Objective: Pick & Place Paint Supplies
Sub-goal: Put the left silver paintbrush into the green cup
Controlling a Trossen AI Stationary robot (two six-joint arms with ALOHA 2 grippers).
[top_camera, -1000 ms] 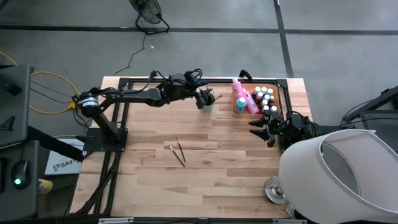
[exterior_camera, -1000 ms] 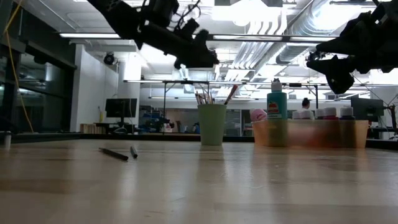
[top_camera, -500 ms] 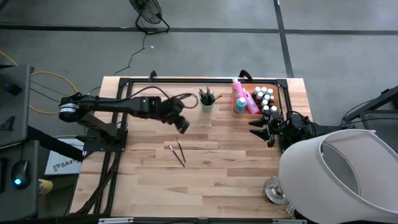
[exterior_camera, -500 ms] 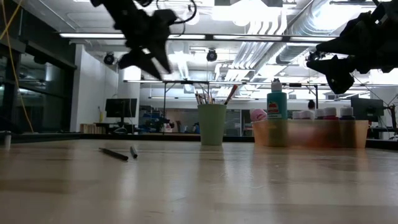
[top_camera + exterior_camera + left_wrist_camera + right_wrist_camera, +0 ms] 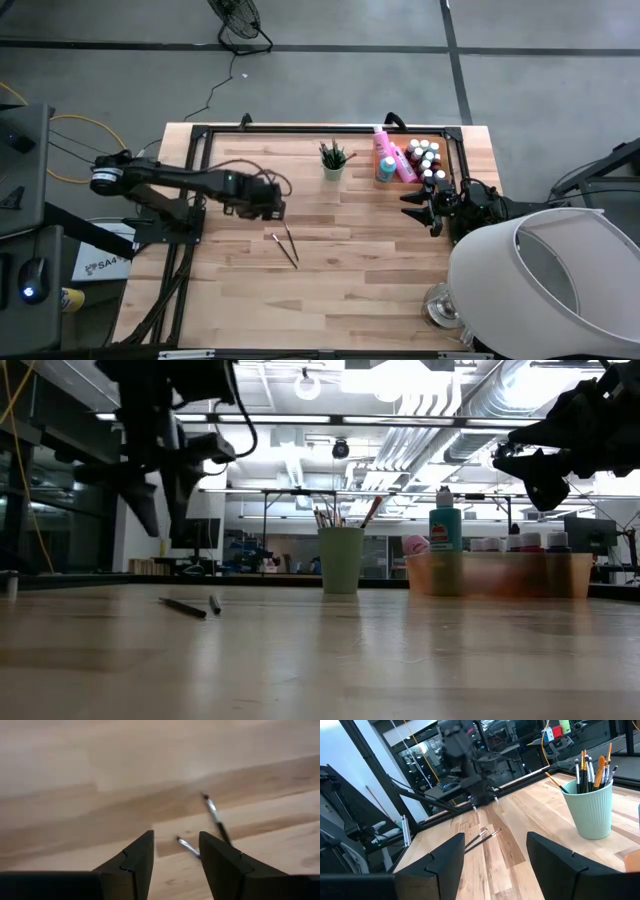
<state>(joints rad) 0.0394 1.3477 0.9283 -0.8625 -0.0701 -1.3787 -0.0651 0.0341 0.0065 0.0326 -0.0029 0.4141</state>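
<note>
Two thin dark brushes (image 5: 286, 245) lie side by side on the wooden table, also seen as the brushes (image 5: 216, 818) in the left wrist view. My left gripper (image 5: 268, 206) hovers a little to their far left. It points down, open with nothing between its fingers (image 5: 142, 510), clear of the table. More brushes stand in the light green cup (image 5: 333, 166). Small paint bottles (image 5: 426, 157), pink bottles (image 5: 383, 150) and a teal bottle (image 5: 445, 526) stand in the orange tray (image 5: 500, 576). My right gripper (image 5: 412, 208) waits open at the table's right side.
A black metal frame (image 5: 200, 135) runs along the table's far and left edges. A large white lampshade-like object (image 5: 545, 285) stands off the near right corner. Bare wood lies around the two brushes and toward the near edge.
My left gripper has left the green cup and swung toward the table's left and near side, sinking somewhat. It has tipped from a slant to pointing down and rolled about its own axis. It now hangs close to the two lying brushes, which have not moved.
</note>
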